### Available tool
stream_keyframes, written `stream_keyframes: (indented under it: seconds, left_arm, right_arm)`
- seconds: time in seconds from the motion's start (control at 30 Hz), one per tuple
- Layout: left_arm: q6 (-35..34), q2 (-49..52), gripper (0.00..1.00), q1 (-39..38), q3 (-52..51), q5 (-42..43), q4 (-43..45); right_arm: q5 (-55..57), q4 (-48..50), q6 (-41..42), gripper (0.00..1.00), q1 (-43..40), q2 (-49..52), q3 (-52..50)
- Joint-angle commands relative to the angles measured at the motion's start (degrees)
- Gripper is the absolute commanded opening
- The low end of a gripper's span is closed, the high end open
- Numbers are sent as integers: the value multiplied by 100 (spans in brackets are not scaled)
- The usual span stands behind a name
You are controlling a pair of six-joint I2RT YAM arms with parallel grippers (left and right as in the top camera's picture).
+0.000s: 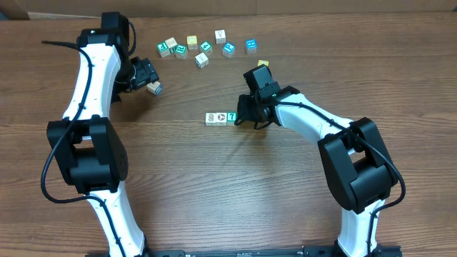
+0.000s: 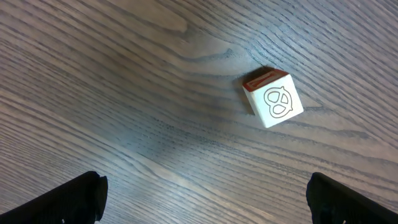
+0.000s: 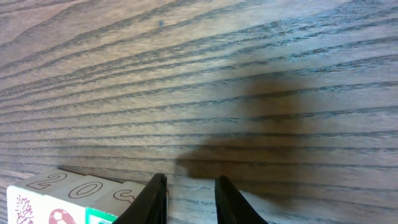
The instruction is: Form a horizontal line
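The horizontal line [image 1: 221, 118] is a short row of three cubes in the middle of the table: two white-faced, with a teal cube [image 1: 231, 117] at its right end. My right gripper [image 1: 242, 118] sits just right of that teal cube. In the right wrist view the right gripper [image 3: 191, 180] is slightly open over bare wood, and the row's cubes [image 3: 74, 199] lie against the outside of its left finger [image 3: 155, 199]. My left gripper [image 1: 148, 78] is wide open at the back left. A white cube with a brown print [image 2: 273, 99] lies ahead of the left gripper [image 2: 205, 186], apart from it.
Several loose cubes [image 1: 202, 47] are scattered along the table's back edge, some teal, some white, one pale yellow [image 1: 192, 41]. A yellow cube [image 1: 263, 64] lies just behind the right arm. The cube by the left gripper [image 1: 154, 88] sits apart from the others.
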Motion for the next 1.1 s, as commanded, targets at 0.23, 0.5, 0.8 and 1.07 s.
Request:
stream_keyframes:
  seconds: [0.23, 0.5, 0.8, 1.07]
  left_arm:
    - [50, 55, 100, -48, 87, -26, 9]
    - [50, 55, 100, -48, 87, -26, 9]
    - [50, 55, 100, -48, 87, -28, 9]
    - [50, 57, 100, -48, 87, -26, 9]
  right_arm:
    - [55, -2, -2, 23, -186, 59, 7]
    - [118, -42, 0, 23, -190, 59, 7]
    - [116, -74, -4, 32, -190, 59, 7]
    - [118, -68, -4, 32, -190, 59, 7]
